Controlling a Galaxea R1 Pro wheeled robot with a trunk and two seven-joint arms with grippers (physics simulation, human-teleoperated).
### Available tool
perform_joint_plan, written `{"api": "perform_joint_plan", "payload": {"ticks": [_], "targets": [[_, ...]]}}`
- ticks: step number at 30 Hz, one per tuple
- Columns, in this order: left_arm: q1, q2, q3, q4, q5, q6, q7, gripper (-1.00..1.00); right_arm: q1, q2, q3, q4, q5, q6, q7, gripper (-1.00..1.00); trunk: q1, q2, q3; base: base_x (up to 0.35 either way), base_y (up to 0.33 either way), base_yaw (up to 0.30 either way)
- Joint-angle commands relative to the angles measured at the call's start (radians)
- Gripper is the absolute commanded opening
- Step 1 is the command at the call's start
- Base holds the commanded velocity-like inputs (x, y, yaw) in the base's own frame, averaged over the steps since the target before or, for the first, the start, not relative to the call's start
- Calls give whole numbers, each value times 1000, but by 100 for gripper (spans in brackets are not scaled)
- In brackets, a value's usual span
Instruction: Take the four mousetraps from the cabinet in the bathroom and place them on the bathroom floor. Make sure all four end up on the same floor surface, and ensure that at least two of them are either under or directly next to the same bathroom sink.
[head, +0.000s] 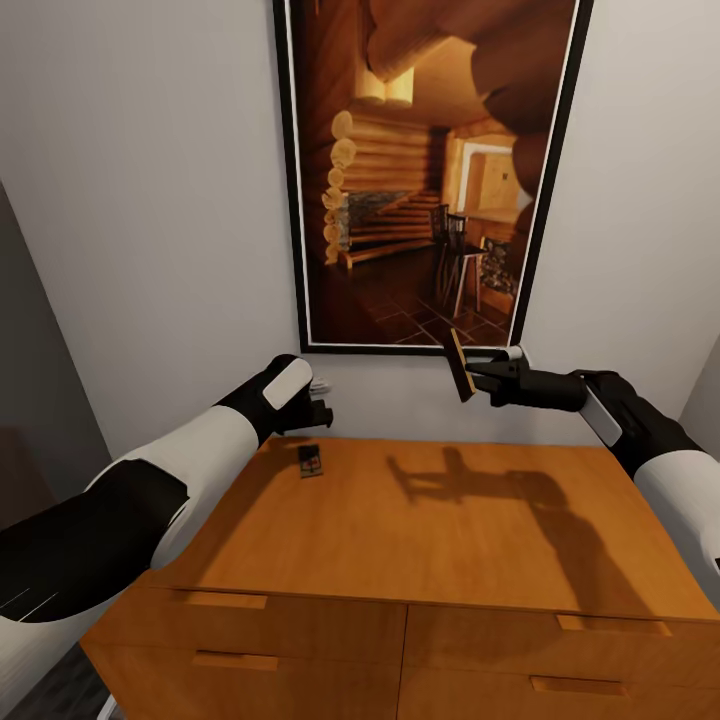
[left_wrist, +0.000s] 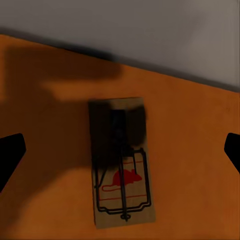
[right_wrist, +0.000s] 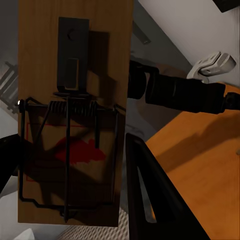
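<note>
Two flat tan wooden mousetraps, one on the cabinet top (head: 313, 461), one held upright (head: 459, 365), one orange-brown wooden cabinet (head: 430, 560), one framed cabin picture (head: 425, 170), two black pincers (head: 322, 414) (head: 480, 375)

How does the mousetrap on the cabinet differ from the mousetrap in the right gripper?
The mousetrap on the cabinet lies flat on the wooden top, free, with the open left gripper above it. The mousetrap in the right gripper is lifted in the air, standing on edge, clamped by the fingers. Both are tan boards with dark wire and a red mouse print.

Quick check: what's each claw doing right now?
Left claw: open, above a mousetrap on the cabinet.
Right claw: shut on a lifted mousetrap.
</note>
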Motion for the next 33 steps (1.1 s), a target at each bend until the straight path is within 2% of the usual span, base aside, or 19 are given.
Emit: {"api": "perform_joint_plan", "payload": {"ticks": [1,9,33], "targets": [[-1,0,-5,-1,10,2,9,100,-1,-1,5,0,-5,17,5,-100,4,-8,-4,0,0,0],[-1,1,-5,7,28,5,8,100,0,-1,5,0,-5,17,5,-100,35,-64,-29,0,0,0],[-1,0,-6,39,30,13,10,100,0,-1,5,0,-5,17,3,-100,35,-64,-29,0,0,0]]}}
